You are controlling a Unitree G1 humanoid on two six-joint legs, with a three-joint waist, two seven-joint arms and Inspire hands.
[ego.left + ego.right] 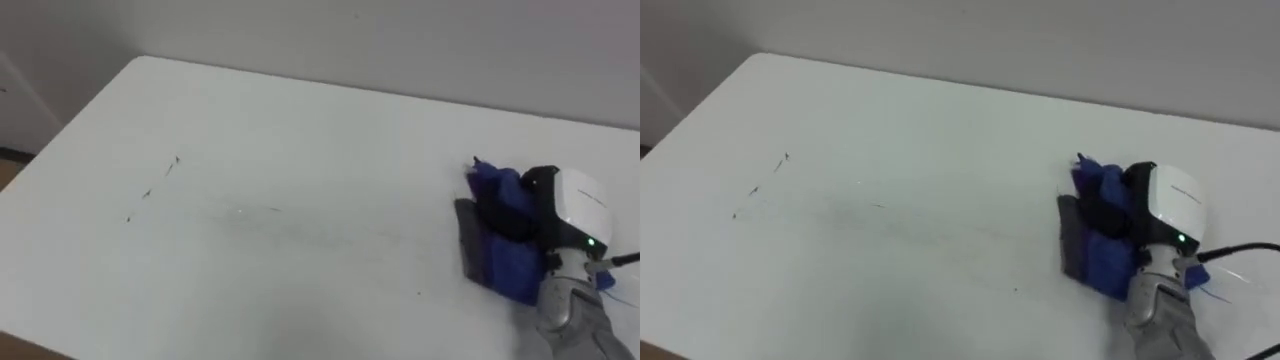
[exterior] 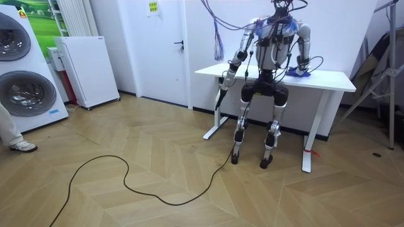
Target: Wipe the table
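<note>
Standing at the near edge of the white table (image 1: 300,130), the robot is seen from behind. A blue cloth (image 1: 500,260) is bunched near the tabletop's right edge, clasped by the curled right hand (image 1: 572,205). The left hand (image 2: 222,94) is hung beside the left edge, its fingers not discernible. Small dark marks (image 1: 150,190) are scattered toward the left edge.

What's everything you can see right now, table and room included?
table: one, white, before the robot
blue cloth: one, blue, table's right part, under right hand
dark marks: few, dark, table's left part
washing machines: two, white, stacked, room view's left
cabinet: one, white, beside washing machines
door: one, white, back wall
person: one, leg and shoe, room view's left edge
right hand: one, white-black, fingers curled on blue cloth
left hand: one, colour unclear, beside table's left end
</note>
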